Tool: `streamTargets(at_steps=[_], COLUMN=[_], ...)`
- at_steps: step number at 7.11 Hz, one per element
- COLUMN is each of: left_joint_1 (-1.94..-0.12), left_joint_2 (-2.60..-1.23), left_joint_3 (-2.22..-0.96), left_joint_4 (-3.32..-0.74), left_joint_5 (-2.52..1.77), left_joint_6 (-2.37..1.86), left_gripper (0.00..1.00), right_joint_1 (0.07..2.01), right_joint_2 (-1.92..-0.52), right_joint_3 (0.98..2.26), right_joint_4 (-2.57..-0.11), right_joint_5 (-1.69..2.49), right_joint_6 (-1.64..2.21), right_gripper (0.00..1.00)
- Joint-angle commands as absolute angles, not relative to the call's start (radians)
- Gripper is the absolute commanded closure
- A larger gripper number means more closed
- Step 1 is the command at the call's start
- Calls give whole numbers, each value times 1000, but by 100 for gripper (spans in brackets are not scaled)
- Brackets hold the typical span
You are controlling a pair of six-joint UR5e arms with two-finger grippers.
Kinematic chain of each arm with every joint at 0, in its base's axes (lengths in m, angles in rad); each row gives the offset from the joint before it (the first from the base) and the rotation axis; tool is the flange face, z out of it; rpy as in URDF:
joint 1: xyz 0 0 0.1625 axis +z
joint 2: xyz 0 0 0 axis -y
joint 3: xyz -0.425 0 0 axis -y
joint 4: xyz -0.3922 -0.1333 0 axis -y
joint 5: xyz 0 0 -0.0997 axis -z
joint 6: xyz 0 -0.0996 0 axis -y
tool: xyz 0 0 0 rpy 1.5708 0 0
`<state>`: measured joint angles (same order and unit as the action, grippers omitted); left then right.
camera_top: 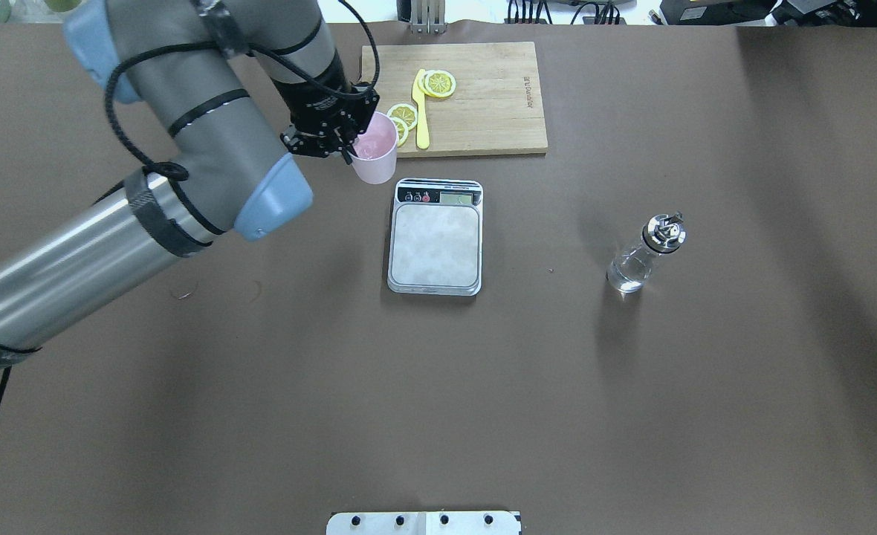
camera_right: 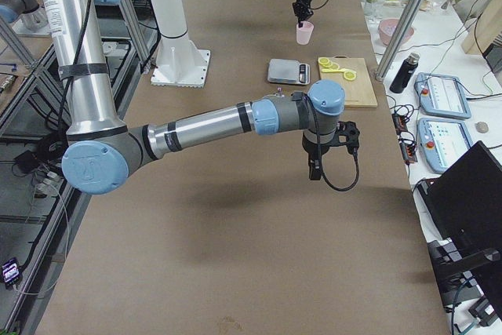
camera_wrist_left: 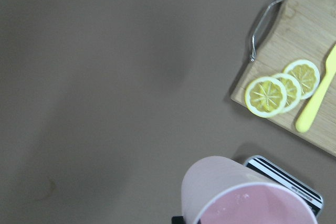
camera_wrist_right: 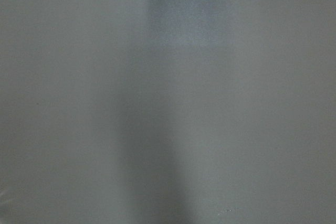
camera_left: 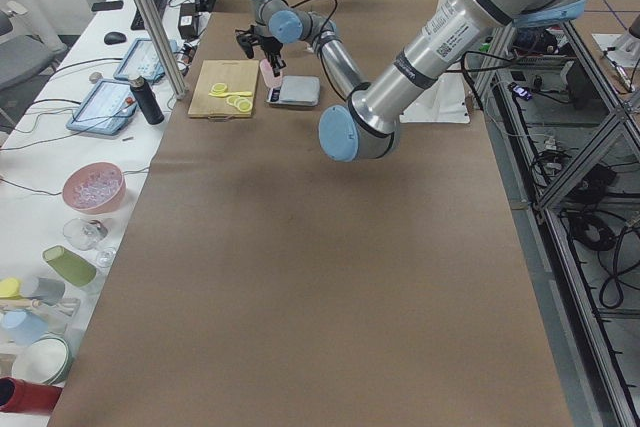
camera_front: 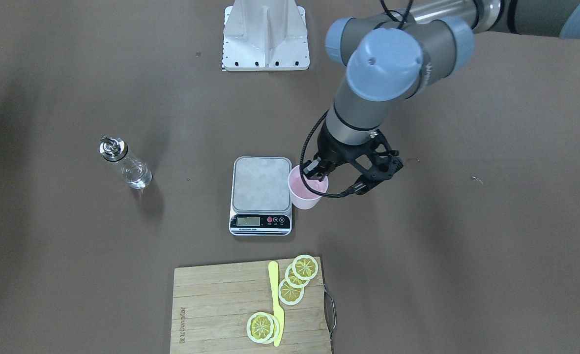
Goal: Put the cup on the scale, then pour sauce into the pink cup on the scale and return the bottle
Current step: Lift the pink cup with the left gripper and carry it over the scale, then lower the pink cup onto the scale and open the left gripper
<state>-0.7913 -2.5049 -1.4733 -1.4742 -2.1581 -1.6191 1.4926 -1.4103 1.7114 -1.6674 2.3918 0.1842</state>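
While pinching cup point(camera_top: 376, 154) rim, L gripper point(camera_top: 348, 143) points down.

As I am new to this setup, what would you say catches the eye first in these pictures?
The left gripper pinches the pink cup by its rim, close beside the scale, whose platform is bare. Next come the clear bottle standing alone on the robot's right, and the lemon slices on the cutting board beyond.
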Motion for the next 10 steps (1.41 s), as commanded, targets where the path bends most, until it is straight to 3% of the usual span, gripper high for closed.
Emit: streamTargets(at_steps=[1, 8, 9, 10], left_joint_1=[-707, -635, -631, -626], left_joint_2=[-2594, -2562, -2545, -2536], left_joint_3=[-1379, -1358, -1359, -1361], left_joint_4=[-1474, -1528, -1558, -1572], left_joint_5=[-2093, -2082, -2080, -2071], left_joint_6=[-1690, -1704, -1709, -1741], left_gripper=[100, 100, 74, 62], right_joint_1=[1491, 1491, 1491, 1491], right_joint_2=[-1411, -1410, -1410, -1410], right_joint_3=[1713, 1718, 1720, 1727], right_joint_4=[-1667, -1667, -1667, -1666], right_joint_5=[2390, 2388, 2388, 2388], right_joint_6=[183, 183, 183, 183], right_gripper=[0, 0, 0, 0])
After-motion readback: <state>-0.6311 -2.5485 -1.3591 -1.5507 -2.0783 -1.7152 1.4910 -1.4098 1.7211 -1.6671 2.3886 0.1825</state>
